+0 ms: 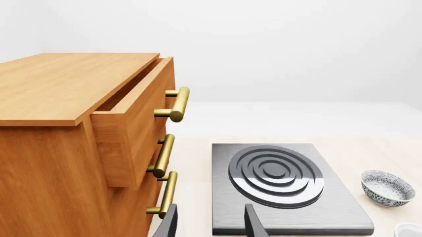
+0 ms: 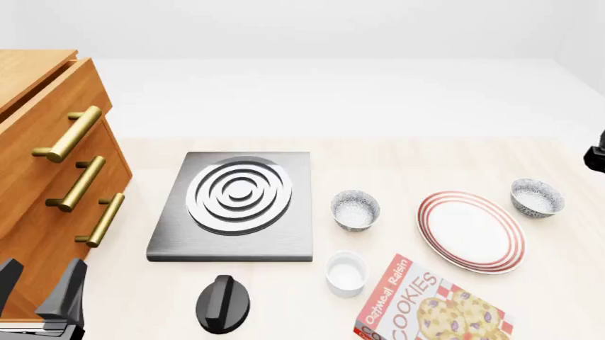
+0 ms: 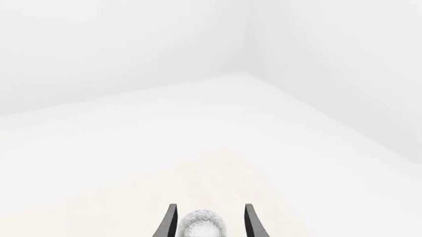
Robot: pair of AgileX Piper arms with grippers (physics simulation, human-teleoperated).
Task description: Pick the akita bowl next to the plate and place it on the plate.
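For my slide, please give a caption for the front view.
Two speckled bowls flank the red-ringed plate; neither claw holds anything.

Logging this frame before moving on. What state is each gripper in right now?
Left gripper: open, fingers apart, holding nothing.
Right gripper: open, fingers apart, still short of the akita bowl, not shut on it.
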